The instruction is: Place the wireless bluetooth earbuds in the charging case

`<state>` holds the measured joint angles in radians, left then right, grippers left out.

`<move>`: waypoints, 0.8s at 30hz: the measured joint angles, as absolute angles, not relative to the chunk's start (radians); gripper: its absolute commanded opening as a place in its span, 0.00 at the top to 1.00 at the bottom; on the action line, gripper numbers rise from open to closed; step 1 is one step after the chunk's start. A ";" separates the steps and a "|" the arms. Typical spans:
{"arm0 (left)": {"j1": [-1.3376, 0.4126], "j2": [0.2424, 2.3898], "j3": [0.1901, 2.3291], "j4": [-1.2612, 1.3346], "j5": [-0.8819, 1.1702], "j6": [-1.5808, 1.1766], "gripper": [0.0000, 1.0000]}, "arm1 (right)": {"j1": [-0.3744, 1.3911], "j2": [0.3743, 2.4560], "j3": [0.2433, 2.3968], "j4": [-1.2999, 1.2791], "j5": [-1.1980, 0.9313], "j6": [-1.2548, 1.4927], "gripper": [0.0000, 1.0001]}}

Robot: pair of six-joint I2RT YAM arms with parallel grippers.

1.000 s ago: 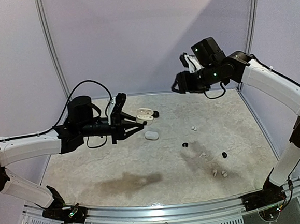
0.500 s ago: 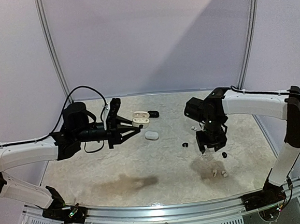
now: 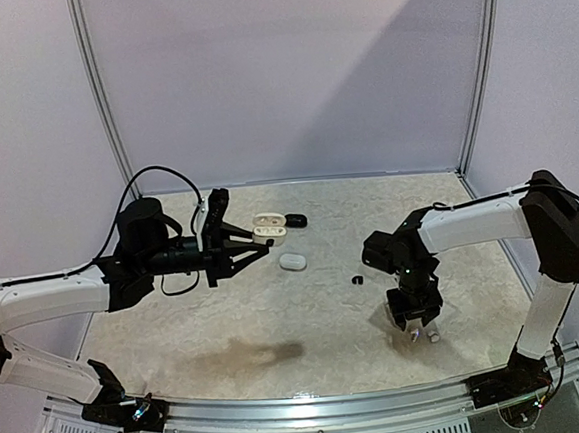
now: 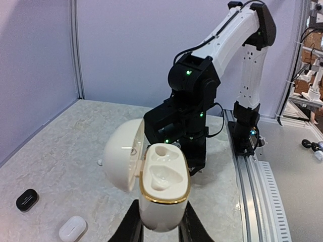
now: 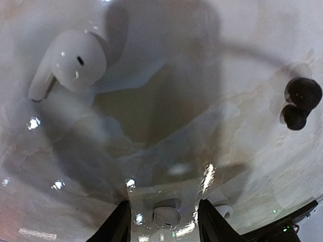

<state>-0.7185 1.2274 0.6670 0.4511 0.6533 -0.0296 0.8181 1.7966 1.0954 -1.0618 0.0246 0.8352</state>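
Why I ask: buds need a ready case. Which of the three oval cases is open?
The white gold-rimmed plastic case in the left end effector, lid swung back; the plain white case and black case lie shut.

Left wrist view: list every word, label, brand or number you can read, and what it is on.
No readable text.
The open white charging case has faint marks inside its lid, too small to read.
The right arm shows green lights only, no lettering.

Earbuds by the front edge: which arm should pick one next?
Right. The right gripper hangs directly over the white earbuds, and in the wrist view its open fingers straddle one. The left gripper is shut on the open case, far off to the left.
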 measured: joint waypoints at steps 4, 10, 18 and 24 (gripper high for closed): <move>-0.719 1.227 0.667 0.451 0.653 -0.026 1.00 | 0.818 1.790 1.072 -1.027 -0.008 0.842 0.64; -0.719 1.228 0.667 0.450 0.653 -0.017 1.00 | 0.818 1.779 1.056 -1.005 -0.022 0.851 0.69; -0.719 1.228 0.667 0.448 0.653 -0.011 1.00 | 0.818 1.757 1.029 -0.996 -0.036 0.853 0.71; -0.719 1.228 0.667 0.447 0.653 -0.011 1.00 | 0.818 1.745 1.015 -0.993 -0.041 0.852 0.75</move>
